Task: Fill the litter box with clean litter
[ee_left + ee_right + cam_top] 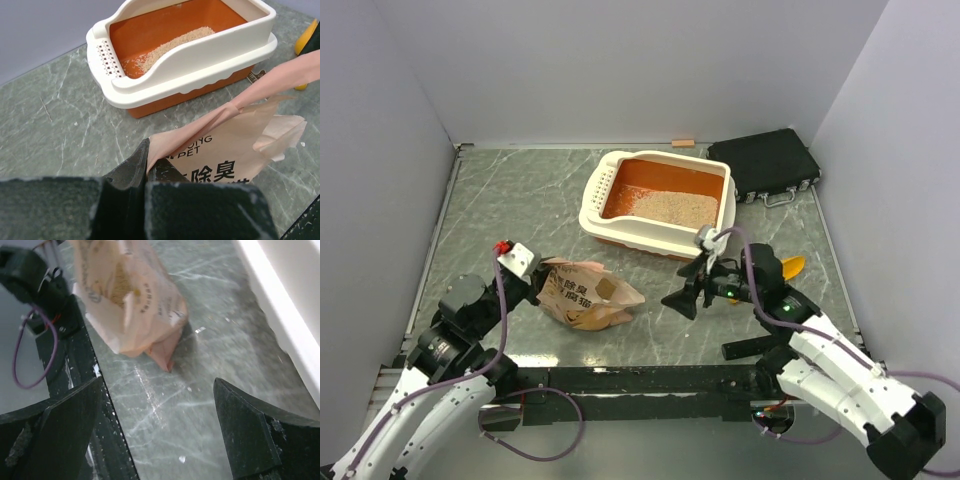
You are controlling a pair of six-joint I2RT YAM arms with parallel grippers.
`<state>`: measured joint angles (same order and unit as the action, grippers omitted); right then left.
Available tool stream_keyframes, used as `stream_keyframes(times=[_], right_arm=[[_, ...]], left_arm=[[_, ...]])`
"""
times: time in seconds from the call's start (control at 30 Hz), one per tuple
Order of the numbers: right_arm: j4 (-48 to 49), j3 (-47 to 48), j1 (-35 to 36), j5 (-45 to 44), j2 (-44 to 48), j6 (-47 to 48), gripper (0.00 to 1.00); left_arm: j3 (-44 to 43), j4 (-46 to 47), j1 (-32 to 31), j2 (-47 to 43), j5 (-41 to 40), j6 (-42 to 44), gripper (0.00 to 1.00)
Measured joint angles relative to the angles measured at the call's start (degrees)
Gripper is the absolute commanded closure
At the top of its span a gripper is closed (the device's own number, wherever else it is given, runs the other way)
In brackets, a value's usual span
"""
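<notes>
Litter box [650, 236] sits on the worktop toward the far edge, right of centre, with its slotted short side facing left. Clean litter [670, 207] lies inside as a pale band along the near side of the floor; the far part of the orange floor is bare.

Paper bag [585, 293], tan, crumpled, dark print, is held up off the worktop left of centre, nearer the near edge and well apart from the box. Left tool [540, 284] is clamped on the bag's left end; the left wrist view shows the paper pinched between the closed fingers [135, 167].

Right tool [692, 290] has its jaws spread wide with nothing between them. It hangs over bare worktop between the bag and the box's near rim, touching neither.

Black case [765, 165] rests in the far right corner. Orange-yellow scoop [792, 266] is near the right edge, partly hidden behind the right arm.
</notes>
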<state>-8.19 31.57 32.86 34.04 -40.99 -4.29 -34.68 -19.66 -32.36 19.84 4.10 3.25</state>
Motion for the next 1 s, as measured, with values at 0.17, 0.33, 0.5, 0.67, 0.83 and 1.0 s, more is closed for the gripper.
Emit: stream_keyframes(times=[0.17, 0.33, 0.5, 0.67, 0.83, 1.0], right_arm=[[7.5, -0.8, 7.3, 1.3, -4.8, 5.2, 0.01], [11.9, -1.3, 12.5, 1.4, -9.1, 11.3, 0.01], [14.6, -1.3, 14.4, 0.0, -13.7, 14.5, 0.02], [18.5, -1.3, 16.3, -1.3, -18.7, 15.1, 0.07], [21.8, -1.3, 18.1, -2.6, -21.6, 15.2, 0.18], [25.2, -1.3, 18.9, -3.5, -22.2, 14.8, 0.34]], left_arm=[[-2.1, -2.3, 0.0, 1.7, -0.4, -0.7, 0.99], [-2.7, -3.6, 0.0, 1.7, -0.5, -0.8, 0.99], [-2.9, -4.4, 0.0, 1.2, -0.5, -0.7, 0.99], [-2.9, -4.7, 0.0, 1.0, -0.5, -0.7, 0.99], [-2.9, -4.7, 0.0, 1.0, -0.5, -0.7, 0.99], [-2.9, -4.7, 0.0, 1.0, -0.5, -0.7, 0.99]])
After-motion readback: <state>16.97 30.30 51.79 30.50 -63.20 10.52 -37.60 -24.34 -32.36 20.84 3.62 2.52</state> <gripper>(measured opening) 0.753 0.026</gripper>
